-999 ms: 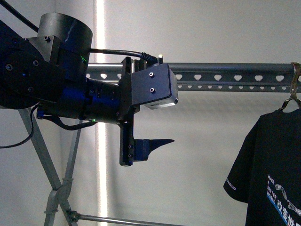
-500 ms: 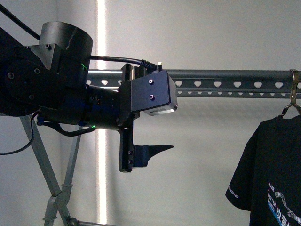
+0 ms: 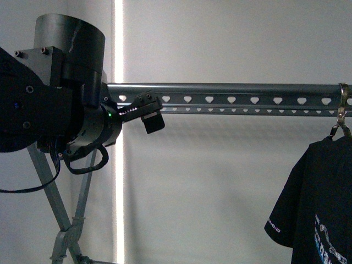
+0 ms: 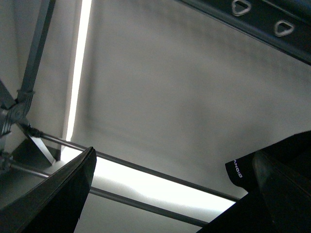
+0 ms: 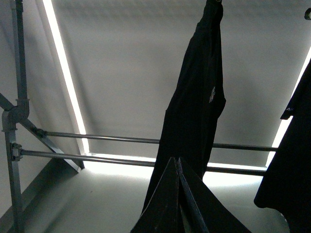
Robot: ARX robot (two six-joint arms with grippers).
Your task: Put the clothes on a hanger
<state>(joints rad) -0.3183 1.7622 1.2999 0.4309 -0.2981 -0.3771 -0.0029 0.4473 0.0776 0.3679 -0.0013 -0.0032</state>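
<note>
The black T-shirt (image 3: 319, 209) hangs from a small hanger hook (image 3: 341, 113) on the grey drying rack's long tube (image 3: 231, 89), at the far right of the front view. Its white print shows low on the front. My left arm (image 3: 49, 110) fills the left of that view, in front of the rack's left end, and its fingers do not show there. In the left wrist view my left gripper (image 4: 170, 204) is open and empty, with the shirt's sleeve (image 4: 240, 170) beside one finger. My right gripper (image 5: 177, 194) is shut and empty, below the shirt (image 5: 194, 97), which hangs edge-on.
The rack's slanted crossed legs (image 3: 60, 220) stand at the lower left under my left arm. Two low cross bars (image 5: 112, 140) run behind the shirt. A second dark garment (image 5: 289, 160) hangs at the edge of the right wrist view. A plain pale wall is behind.
My left arm has turned and drawn back to the left. The finger that pointed right below the tube is gone from the front view. The shirt hangs as before.
</note>
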